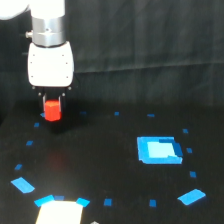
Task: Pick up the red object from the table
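The red object (pixel 52 110) is a small red-orange stubby block at the exterior view's upper left, directly under my white gripper head. My gripper (pixel 52 104) hangs straight down and its short dark fingers close on the block's top. The block seems held slightly above the black table (pixel 100 160), with a faint red glow on the surface below it. The fingertips are mostly hidden by the block and the head.
A larger bright blue rectangle (pixel 158 149) lies at the right. Small blue tape marks dot the table, with bigger pieces at the lower left (pixel 22 184) and lower right (pixel 191 196). A pale patch (pixel 58 212) sits at the bottom edge. Black wrinkled cloth hangs behind.
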{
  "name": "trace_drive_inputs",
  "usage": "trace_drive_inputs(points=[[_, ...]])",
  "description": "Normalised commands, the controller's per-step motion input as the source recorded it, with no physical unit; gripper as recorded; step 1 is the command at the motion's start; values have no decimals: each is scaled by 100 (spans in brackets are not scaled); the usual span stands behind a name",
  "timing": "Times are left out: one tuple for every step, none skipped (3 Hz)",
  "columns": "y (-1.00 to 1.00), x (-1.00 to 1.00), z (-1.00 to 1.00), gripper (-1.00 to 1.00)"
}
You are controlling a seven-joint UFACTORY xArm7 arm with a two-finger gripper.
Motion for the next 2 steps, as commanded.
trace_drive_inputs(points=[[-43, 35, 100, -94], [-83, 22, 100, -100]])
